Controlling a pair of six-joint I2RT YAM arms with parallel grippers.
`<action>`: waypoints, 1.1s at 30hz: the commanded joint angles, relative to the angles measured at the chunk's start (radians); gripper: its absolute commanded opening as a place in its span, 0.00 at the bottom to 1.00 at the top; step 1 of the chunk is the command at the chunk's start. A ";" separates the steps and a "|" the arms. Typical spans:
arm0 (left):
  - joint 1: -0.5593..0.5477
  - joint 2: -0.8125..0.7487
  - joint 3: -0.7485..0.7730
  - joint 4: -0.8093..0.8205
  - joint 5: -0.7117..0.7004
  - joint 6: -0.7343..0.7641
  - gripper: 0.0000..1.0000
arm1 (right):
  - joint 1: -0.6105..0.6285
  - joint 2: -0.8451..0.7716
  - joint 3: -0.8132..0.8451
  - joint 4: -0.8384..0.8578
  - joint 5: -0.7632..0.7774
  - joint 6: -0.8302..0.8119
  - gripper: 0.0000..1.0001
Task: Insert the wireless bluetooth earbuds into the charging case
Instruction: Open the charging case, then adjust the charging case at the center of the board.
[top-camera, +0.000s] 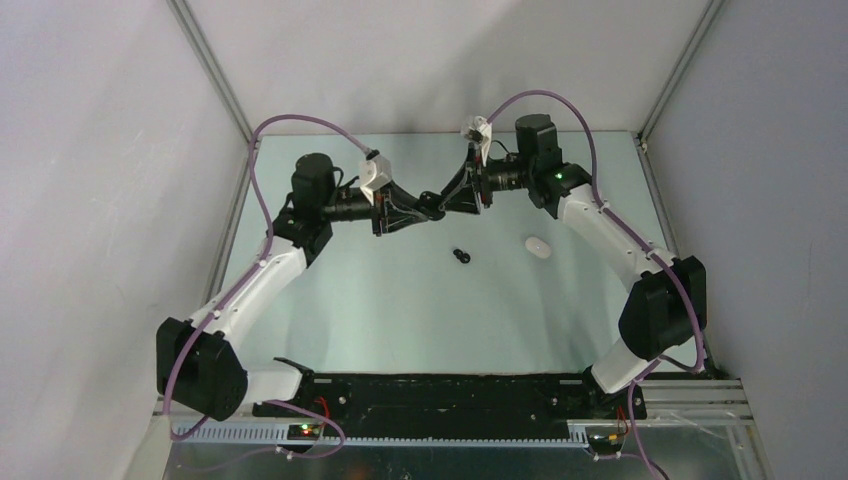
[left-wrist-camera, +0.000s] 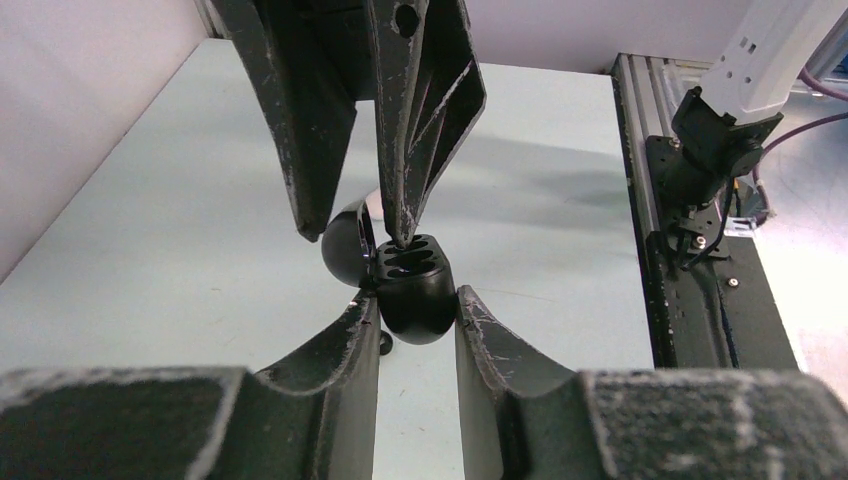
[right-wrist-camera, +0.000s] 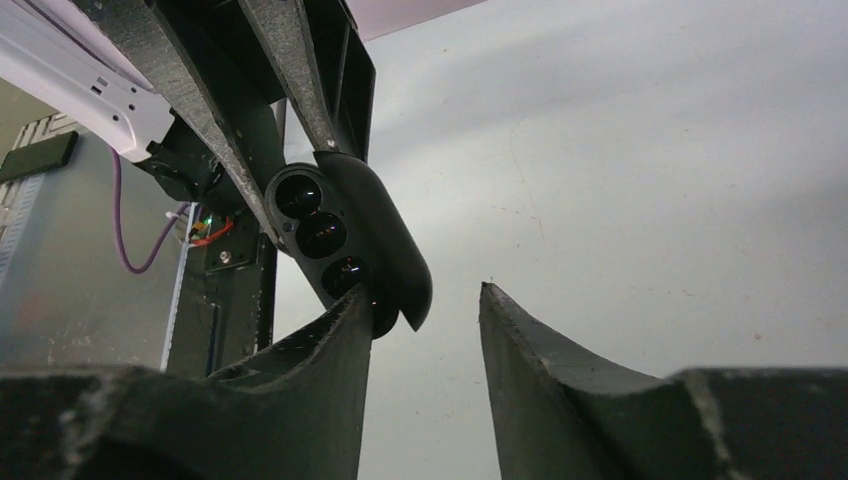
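Arms meet over the far middle of the pale green table (top-camera: 400, 310), their tips almost touching. The left gripper (left-wrist-camera: 417, 305) is closed down tight on a small, glossy black, pebble-shaped charging case (left-wrist-camera: 415, 275), one finger pressed to each side of its rounded body, and it holds the case above the table. The case is open: its hinged black lid (left-wrist-camera: 350, 245) stands tilted back on the left in the left wrist view, and the dark hollow wells face up. Whether anything sits in those wells cannot be told.

The right gripper (right-wrist-camera: 425, 293) has its jaws parted, with bare space between them and nothing held. In the left wrist view its two scuffed black fingers (left-wrist-camera: 425, 120) come down from above; the tip of one rests at the edge of the wells, and the lid shows in the gap between the two. From the right wrist view, one of its fingers touches the lower end of the case while the other stands apart.

Two tiny rounded black earbuds (top-camera: 461, 256) lie close together on the table, nearer the arm bases than the grippers and apart from the case. A small white oval object (top-camera: 538, 248) lies on the table to their right, under the right arm.
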 joint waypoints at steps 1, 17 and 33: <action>0.004 -0.017 -0.008 0.057 -0.006 -0.025 0.00 | 0.007 -0.030 0.001 -0.004 -0.021 -0.024 0.44; 0.008 -0.059 -0.092 -0.045 -0.264 -0.103 0.54 | 0.050 -0.086 0.105 -0.204 0.215 -0.357 0.00; 0.091 -0.127 0.111 -0.266 -0.182 -0.334 0.63 | 0.213 -0.132 0.093 -0.317 0.571 -0.821 0.00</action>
